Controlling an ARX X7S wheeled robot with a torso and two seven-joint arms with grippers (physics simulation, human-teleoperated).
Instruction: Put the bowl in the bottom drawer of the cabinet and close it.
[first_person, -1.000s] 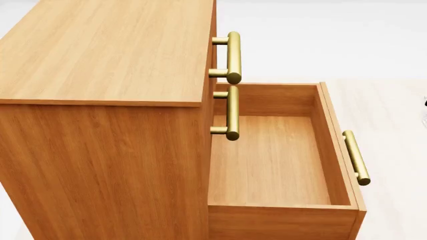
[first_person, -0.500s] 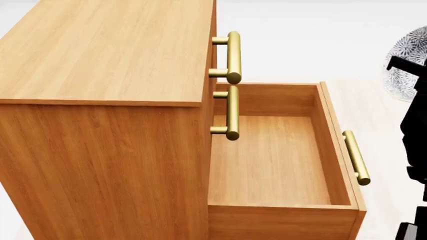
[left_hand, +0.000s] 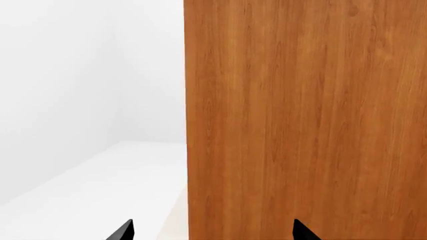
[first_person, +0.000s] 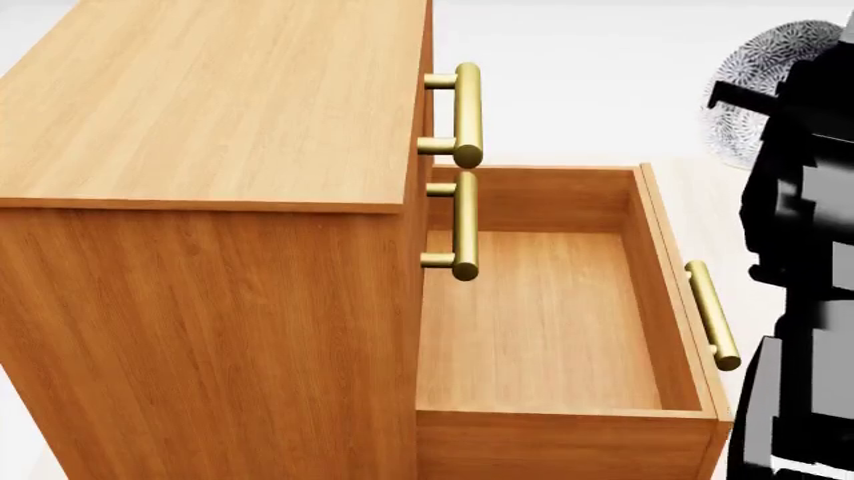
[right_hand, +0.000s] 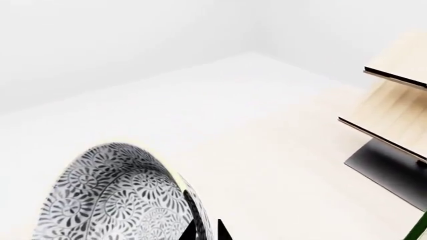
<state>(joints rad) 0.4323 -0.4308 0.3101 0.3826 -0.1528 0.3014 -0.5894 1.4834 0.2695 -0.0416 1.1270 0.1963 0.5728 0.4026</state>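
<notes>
Carry step under way: right gripper (right_hand: 205, 231) pinches the bowl (first_person: 767, 85) by its rim, upper right of the head view, past the bottom drawer (first_person: 561, 320), which stands open and empty. Next: swing it over the cavity, lower, release. Bowl speckled blue-grey, tilted (foot hidden). Left gripper (left_hand: 210, 232) spread, holding nothing.

The cabinet (first_person: 214, 200) is shown as a boxy honey-brown wood-grain body with a flat top and 3 brass bar handles. The bottom drawer (first_person: 547, 320) is pulled fully out from the front, its wooden interior bare, its handle on the outer face. The bowl (first_person: 754, 95), white-grey with a speckled blue-grey pattern, is seen tilted on edge, raised beyond the drawer's far right corner.
</notes>
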